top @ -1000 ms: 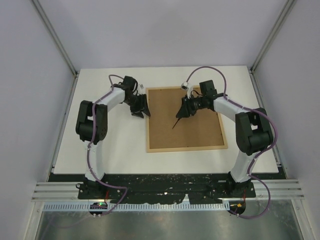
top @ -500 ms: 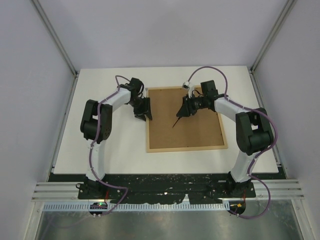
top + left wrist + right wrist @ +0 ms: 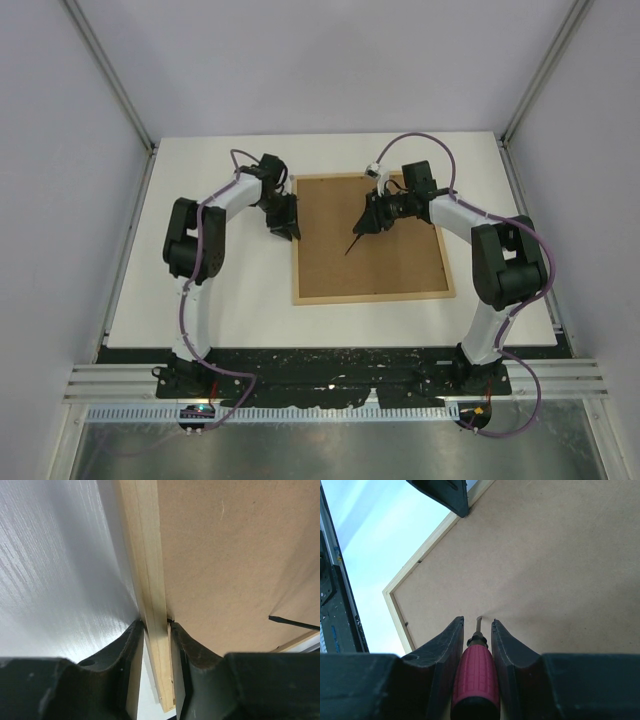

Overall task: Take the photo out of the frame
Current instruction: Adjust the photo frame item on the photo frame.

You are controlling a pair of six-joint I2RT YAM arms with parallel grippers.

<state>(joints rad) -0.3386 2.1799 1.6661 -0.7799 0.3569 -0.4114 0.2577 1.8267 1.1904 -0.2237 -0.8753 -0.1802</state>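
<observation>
While the left end effector (image 3: 156, 626) pinches the 1 frame (image 3: 150, 555), the right end effector (image 3: 477, 622) clamps 1 screwdriver (image 3: 475, 675).

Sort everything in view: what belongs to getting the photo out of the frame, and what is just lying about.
Belongs to the job:
- frame, brown back up
- screwdriver, tip at the back panel
- left gripper, fingertips against both sides of the frame's rail
- right gripper, shut on the screwdriver
- photo: not visible

Just there:
- table
- purple cables on the arms
</observation>
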